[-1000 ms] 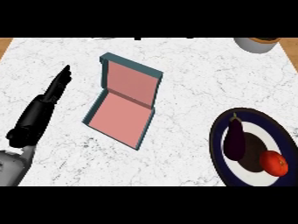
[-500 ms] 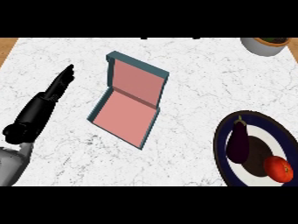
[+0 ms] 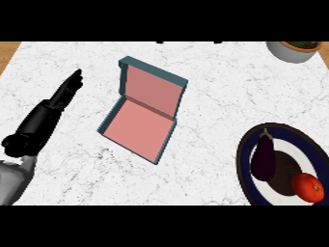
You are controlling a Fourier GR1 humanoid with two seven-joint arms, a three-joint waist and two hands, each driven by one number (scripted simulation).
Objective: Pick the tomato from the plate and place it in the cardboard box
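The tomato (image 3: 308,187) sits on the plate (image 3: 323,159) just beside an eggplant (image 3: 264,157), well right of the open cardboard box (image 3: 142,116), so the left robot hand (image 3: 49,113), fingers straight and together, is unlikely to nudge the eggplant.

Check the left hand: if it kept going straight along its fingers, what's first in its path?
Probably nothing: the left hand points up and slightly right, passing left of the open cardboard box over bare counter toward its far edge. Height is unclear.
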